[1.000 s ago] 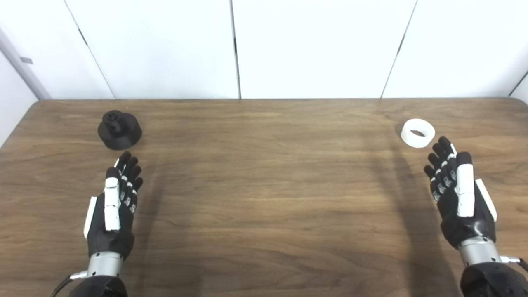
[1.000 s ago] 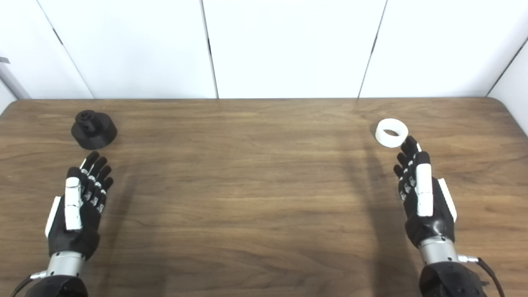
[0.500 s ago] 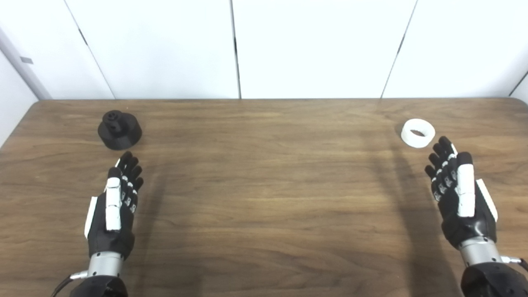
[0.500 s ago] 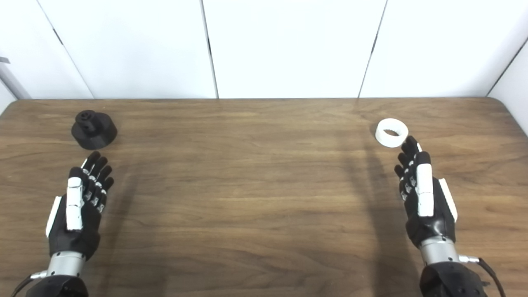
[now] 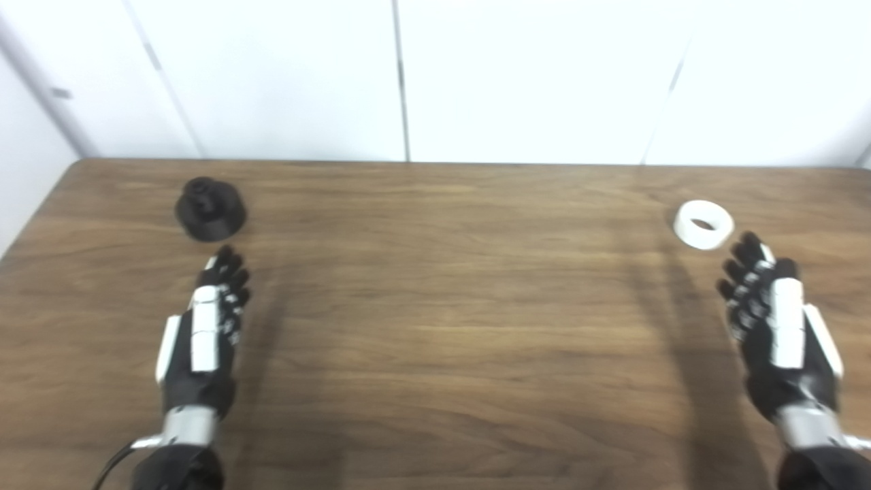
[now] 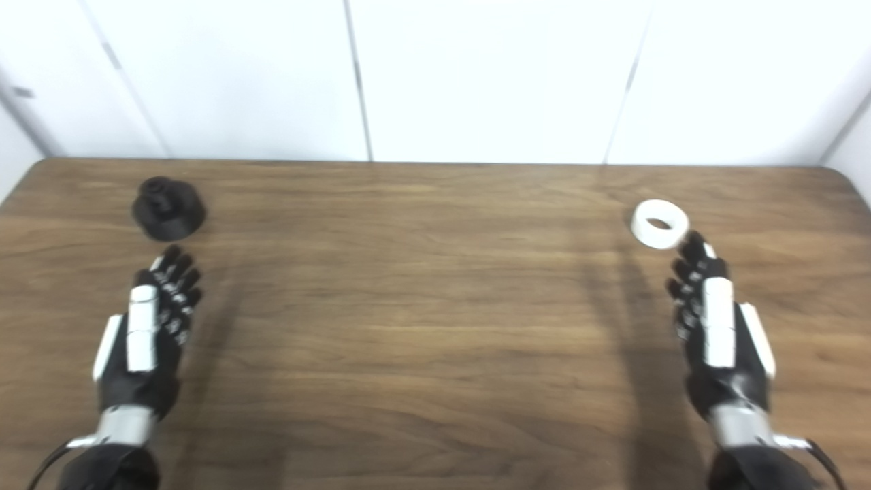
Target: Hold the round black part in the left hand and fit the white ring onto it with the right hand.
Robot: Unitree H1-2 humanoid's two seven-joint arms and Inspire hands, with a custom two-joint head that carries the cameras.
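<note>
The round black part (image 5: 210, 209) sits on the desk (image 5: 449, 320) at ten o'clock, just beyond the released, empty left hand (image 5: 204, 333). At two o'clock, the white ring (image 5: 704, 224) lies beside the released right hand's (image 5: 779, 333) fingertips.

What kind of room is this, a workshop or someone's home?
Most likely a robot test station, not a home: a wooden table boxed in by plain white wall panels, holding only a round black part and a white ring.
</note>
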